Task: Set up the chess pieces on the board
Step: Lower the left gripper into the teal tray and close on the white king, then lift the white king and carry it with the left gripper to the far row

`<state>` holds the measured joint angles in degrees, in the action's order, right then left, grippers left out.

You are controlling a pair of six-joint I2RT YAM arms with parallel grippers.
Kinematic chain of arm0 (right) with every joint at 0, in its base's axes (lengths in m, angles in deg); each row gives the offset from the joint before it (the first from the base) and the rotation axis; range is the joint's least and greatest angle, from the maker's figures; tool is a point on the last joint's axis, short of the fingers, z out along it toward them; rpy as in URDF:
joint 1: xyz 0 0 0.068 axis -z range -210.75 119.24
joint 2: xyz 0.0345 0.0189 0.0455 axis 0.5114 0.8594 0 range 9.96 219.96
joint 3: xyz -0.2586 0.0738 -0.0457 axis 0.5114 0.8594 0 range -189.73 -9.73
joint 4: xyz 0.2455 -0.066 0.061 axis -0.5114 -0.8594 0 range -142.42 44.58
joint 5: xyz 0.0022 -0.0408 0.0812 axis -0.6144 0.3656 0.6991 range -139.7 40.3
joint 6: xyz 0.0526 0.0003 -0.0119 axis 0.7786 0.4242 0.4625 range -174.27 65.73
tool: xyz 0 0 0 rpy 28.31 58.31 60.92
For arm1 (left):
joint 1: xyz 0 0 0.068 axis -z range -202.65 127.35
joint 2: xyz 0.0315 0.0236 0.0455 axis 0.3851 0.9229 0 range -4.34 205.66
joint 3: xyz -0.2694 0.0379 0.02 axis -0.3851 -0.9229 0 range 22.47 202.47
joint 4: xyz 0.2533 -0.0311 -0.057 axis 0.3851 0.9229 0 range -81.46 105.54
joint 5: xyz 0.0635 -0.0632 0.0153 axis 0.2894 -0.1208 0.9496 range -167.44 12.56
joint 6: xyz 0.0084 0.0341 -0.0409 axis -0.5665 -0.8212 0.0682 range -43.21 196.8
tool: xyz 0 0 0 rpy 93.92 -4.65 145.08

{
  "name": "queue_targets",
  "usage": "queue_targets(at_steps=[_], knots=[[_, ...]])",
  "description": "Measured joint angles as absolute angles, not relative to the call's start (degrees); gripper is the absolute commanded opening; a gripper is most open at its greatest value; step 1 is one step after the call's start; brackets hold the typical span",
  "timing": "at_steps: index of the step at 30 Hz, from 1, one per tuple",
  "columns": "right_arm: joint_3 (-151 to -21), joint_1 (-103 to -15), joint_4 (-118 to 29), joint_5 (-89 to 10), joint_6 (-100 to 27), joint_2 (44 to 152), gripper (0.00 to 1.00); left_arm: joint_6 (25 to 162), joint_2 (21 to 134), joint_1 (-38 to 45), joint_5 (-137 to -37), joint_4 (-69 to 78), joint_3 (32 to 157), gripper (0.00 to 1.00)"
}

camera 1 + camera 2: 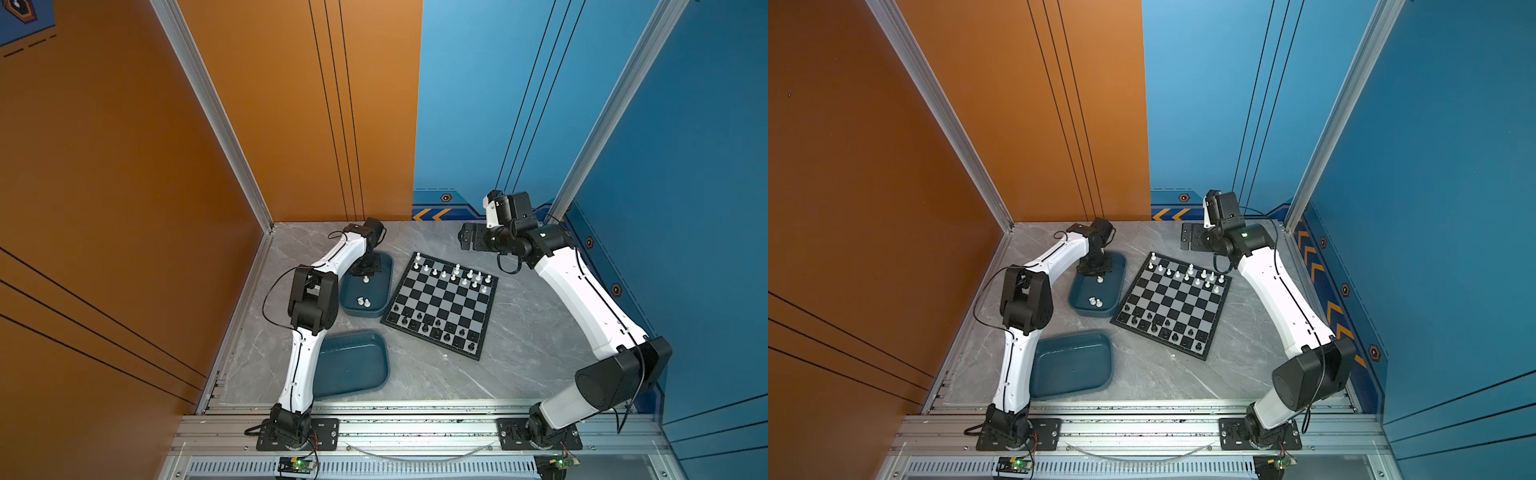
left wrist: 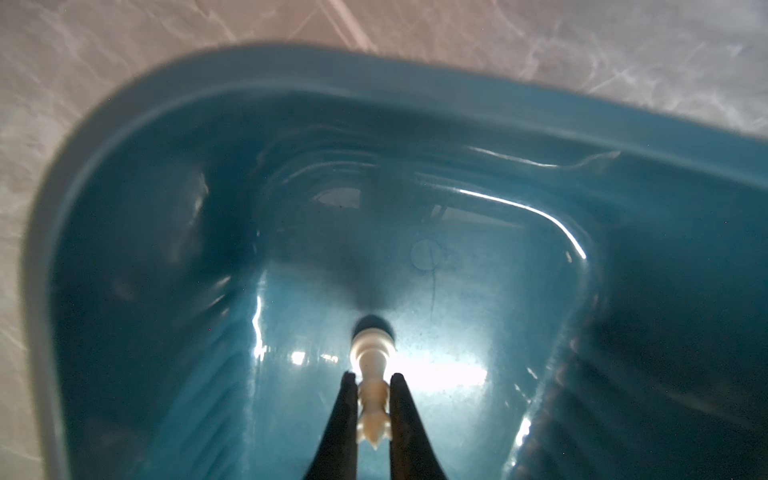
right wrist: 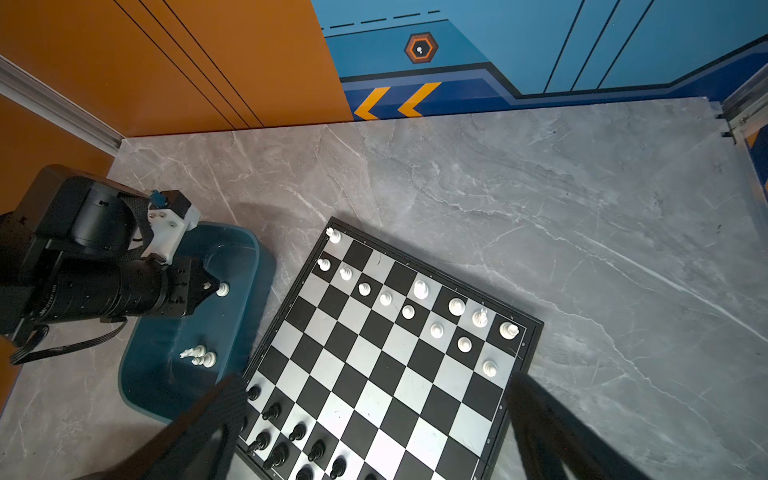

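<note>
Grey marble-look table (image 1: pixel 519 332) in an orange-and-blue booth. The board (image 1: pixel 442 305) sits skewed mid-table, with white chessmen (image 1: pixel 453 274) on its far rows and black chessmen (image 1: pixel 432 328) on the near ones. Left claw (image 2: pixel 373 376) is down in the teal tray (image 1: pixel 378 291) just left of the board, pinched narrow on a spiky-topped white piece (image 2: pixel 372 361). Two loose white ones (image 1: pixel 363 302) sit nearer in that tray. Right claw (image 3: pixel 376 380) hangs gaping wide off the board's far side.

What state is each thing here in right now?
left gripper, shut on white piece in far tray.
right gripper, open, holding nothing.
far tray, holds two more white pieces.
near tray, no pieces showing.
board, partly set up.
</note>
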<state>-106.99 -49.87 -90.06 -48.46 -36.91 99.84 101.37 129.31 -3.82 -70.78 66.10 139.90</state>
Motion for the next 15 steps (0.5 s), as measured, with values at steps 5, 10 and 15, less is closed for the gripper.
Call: queue_targets(at_steps=[5, 10, 15], knots=[[-106.6, -49.8, -90.1, -48.5, -36.9, 99.2, 1.00, 101.3, 129.3, -3.7, -70.8, 66.7, 140.9, 0.08], [-106.5, -49.8, -90.1, -48.5, -36.9, 98.7, 1.00, 101.2, 129.3, -2.9, -70.8, 69.1, 144.1, 0.08], [-105.3, -49.8, -90.0, -48.5, -36.9, 97.5, 1.00, 101.0, 129.3, 0.0, -70.7, 71.4, 150.4, 0.11]])
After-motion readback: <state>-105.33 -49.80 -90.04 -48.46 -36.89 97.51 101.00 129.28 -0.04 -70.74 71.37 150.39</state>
